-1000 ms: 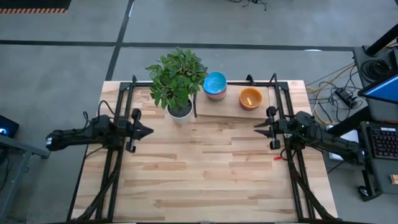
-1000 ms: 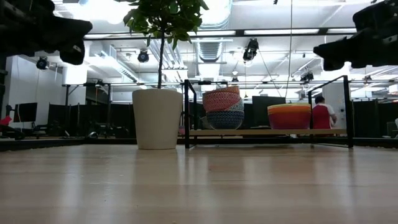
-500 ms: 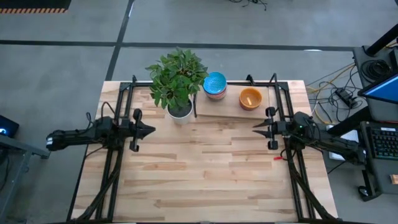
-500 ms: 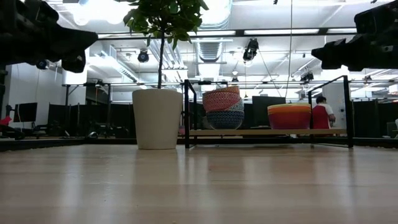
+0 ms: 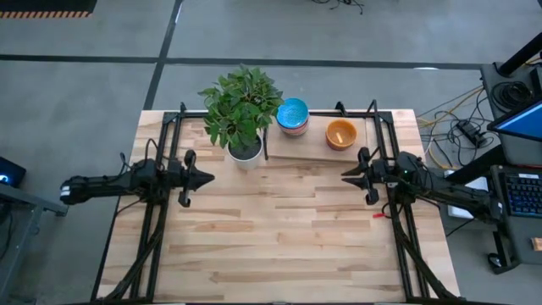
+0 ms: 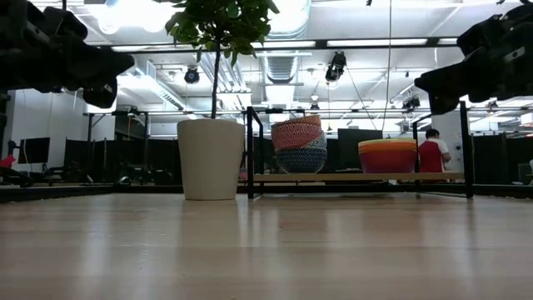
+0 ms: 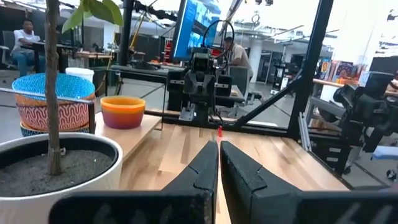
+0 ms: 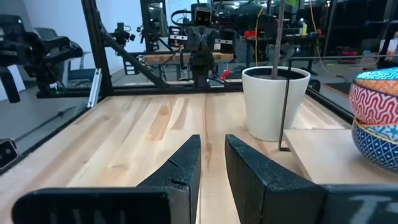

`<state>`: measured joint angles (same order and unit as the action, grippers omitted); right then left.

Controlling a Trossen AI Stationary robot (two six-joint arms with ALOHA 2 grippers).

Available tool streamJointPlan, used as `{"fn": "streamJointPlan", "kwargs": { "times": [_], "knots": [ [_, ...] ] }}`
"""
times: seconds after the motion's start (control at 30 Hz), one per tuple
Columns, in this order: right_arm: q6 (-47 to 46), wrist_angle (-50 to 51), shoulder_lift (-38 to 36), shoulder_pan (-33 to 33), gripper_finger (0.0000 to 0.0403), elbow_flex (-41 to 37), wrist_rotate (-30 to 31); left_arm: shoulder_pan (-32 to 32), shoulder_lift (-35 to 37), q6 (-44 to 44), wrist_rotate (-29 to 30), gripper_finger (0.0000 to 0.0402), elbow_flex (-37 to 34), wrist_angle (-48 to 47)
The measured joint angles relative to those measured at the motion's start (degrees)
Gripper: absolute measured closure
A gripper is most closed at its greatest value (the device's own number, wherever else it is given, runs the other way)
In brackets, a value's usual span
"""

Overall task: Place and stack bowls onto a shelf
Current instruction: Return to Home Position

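High view, counter (image 5: 279, 246): slatted wood; one arm reaches in over the left edge, the other over the right edge.
Shelf (image 5: 309, 151): light plank in black posts, set along the far edge toward the far-right corner. Its long axis runs parallel to that edge.
Plant pot (image 5: 246, 154): white, standing on the counter just beside the shelf's left end, not on the plank.
Blue-topped stack (image 5: 293, 116): patterned bowls nested upright on the shelf's left end, near the pot.
Orange-topped stack (image 5: 341, 133): upright on the plank toward its right end, apart from the first stack. Bowl count per stack: cannot tell.
Left gripper (image 5: 203, 179): raised over the counter near the left edge, about mid-depth, pointing at the right edge.
Right gripper (image 5: 349, 175): raised over the counter near the right edge, about mid-depth, pointing at the left edge, so the two face each other.
Left fingers (image 7: 199, 174): together but for a hairline slit, holding nothing.
Right fingers (image 8: 183, 168): narrowly apart, holding nothing.
Key relation: both stacks lie toward the far edge from either set of fingers, off to the side of where the fingers point and not ahead of them. The right gripper is the nearer one, close to the shelf's right-end posts. The left gripper has the pot between it and the plank.
Step (judged): stacking looks finished and the arms are retiring to rest. Both grippers are sinking slightly, with little sideways movement, so the main care is for the right arm to keep off the right-end posts.
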<state>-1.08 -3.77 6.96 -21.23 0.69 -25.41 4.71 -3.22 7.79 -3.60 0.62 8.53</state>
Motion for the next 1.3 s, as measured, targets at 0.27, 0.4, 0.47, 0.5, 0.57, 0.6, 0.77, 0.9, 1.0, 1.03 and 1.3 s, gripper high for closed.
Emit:
{"fn": "streamJointPlan", "kwargs": {
  "times": [0.27,0.4,0.47,0.5,0.57,0.6,0.77,0.9,1.0,1.03,1.3],
  "knots": [
    [-0.4,0.0,0.2,0.0,0.0339,0.0,0.0,0.0,-0.9,0.0,0.0,0.0401,0.0,0.0],
    [-0.4,0.0,0.3,0.0,0.0339,0.0,0.0,0.0,-1.3,0.0,0.0,0.0401,0.0,0.0],
    [-0.4,0.0,0.3,0.0,0.0339,0.0,0.0,0.0,-1.4,0.0,0.0,0.0401,0.0,0.0],
    [-0.4,0.0,0.3,0.0,0.0339,0.0,0.0,0.0,-1.5,0.0,0.0,0.0401,0.0,0.0],
    [-0.4,0.0,0.3,0.0,0.0339,0.0,0.0,0.0,-1.7,0.0,0.0,0.0401,0.0,0.0],
    [-0.4,0.0,0.3,0.0,0.0339,0.0,0.0,0.0,-1.8,0.0,0.0,0.0401,0.0,0.0],
    [-0.4,0.0,0.3,0.0,0.0339,0.0,0.0,0.0,-2.2,0.0,0.0,0.0401,0.0,0.0],
    [-0.4,0.0,0.3,0.0,0.0339,0.0,0.0,0.0,-2.5,0.0,0.0,0.0401,0.0,0.0],
    [-0.4,0.0,0.3,0.0,0.0339,0.0,0.0,0.0,-2.6,0.0,0.0,0.0401,0.0,0.0],
    [-0.4,0.0,0.3,0.0,0.0339,0.0,0.0,0.0,-2.6,0.0,0.0,0.0401,0.0,0.0],
    [-0.4,0.0,0.3,0.0,0.0339,0.0,0.0,0.0,-2.7,0.0,0.0,0.0401,0.0,0.0]
  ]
}}
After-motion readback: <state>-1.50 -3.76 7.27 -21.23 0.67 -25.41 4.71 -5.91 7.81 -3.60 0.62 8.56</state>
